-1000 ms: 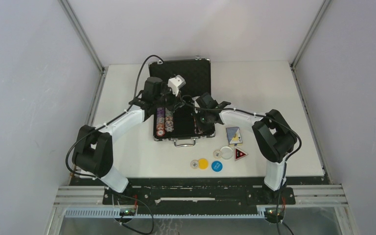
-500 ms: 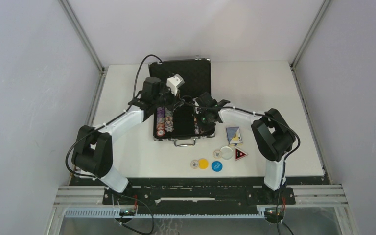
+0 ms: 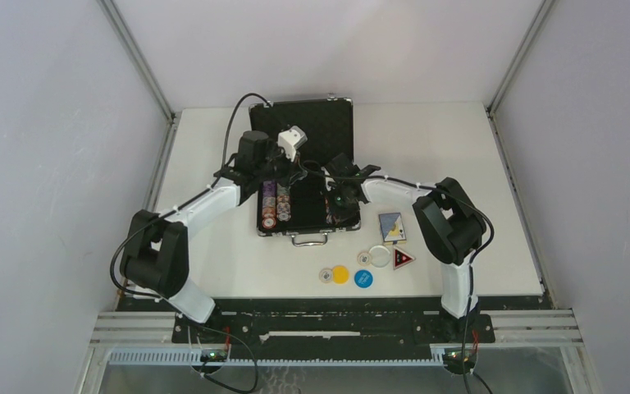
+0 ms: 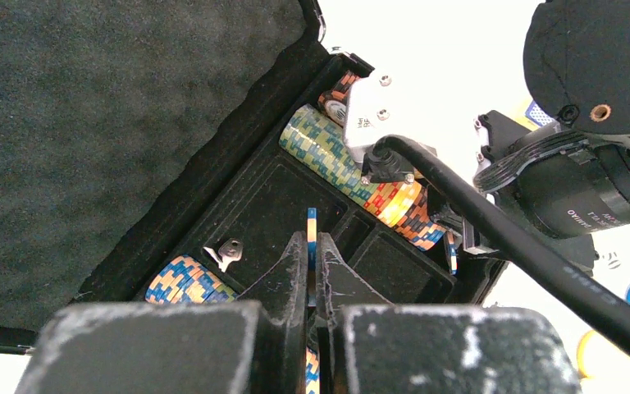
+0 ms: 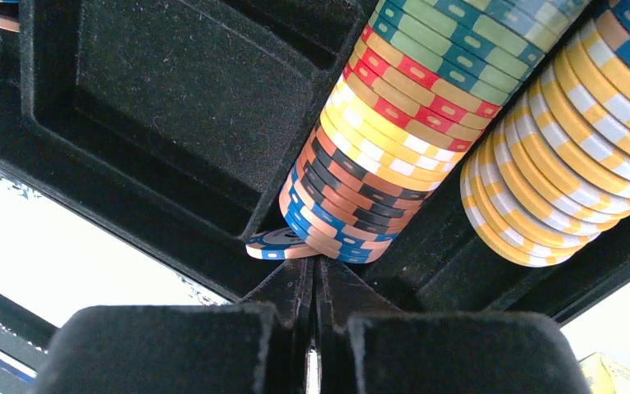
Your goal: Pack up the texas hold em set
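Note:
The black briefcase (image 3: 325, 123) lies open mid-table, its lid leaning back. Rows of multicoloured poker chips (image 3: 275, 205) fill its tray slots. My left gripper (image 4: 312, 240) hangs over the tray, shut on a single blue-and-orange chip (image 4: 312, 220) held edge-on. My right gripper (image 5: 313, 269) is shut, with nothing between its fingers. Its tips press against the near end of a chip row (image 5: 394, 123), where a loose blue-and-orange chip (image 5: 283, 244) leans on its edge. The card deck (image 3: 391, 227), yellow button (image 3: 340, 274), blue button (image 3: 363, 278), white buttons (image 3: 380, 256) and triangle token (image 3: 403, 259) lie on the table in front of the case.
A small silver key (image 4: 228, 251) rests in a tray compartment beside a short chip stack (image 4: 182, 279). A yellow-and-white chip row (image 5: 558, 164) sits beside the right gripper's row. The case's metal handle (image 3: 310, 240) faces the arms. Grey walls enclose the table.
The right arm has shifted slightly left, its wrist further over the case. The left arm holds still with its chip.

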